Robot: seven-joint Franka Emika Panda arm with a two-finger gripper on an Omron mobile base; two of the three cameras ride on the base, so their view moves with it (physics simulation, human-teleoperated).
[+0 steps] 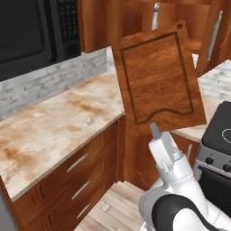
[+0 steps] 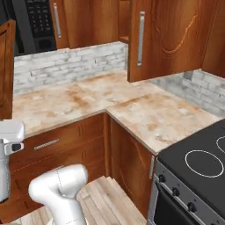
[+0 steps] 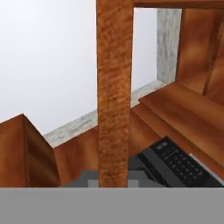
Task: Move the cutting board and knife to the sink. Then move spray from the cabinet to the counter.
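Grooved brown cutting board (image 1: 158, 79) stands upright, raised above the counter (image 1: 58, 122).

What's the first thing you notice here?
The big brown cutting board is up in the air, standing on edge above the white arm, and the gripper is shut on its bottom edge. Under it lies the blotchy beige counter, with a black stove off to the right.

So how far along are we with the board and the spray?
Early. The claw is shut on the cutting board, carried upright above the counter; nothing looks delivered yet. Left: board and knife to the sink, then the spray from the cabinet.
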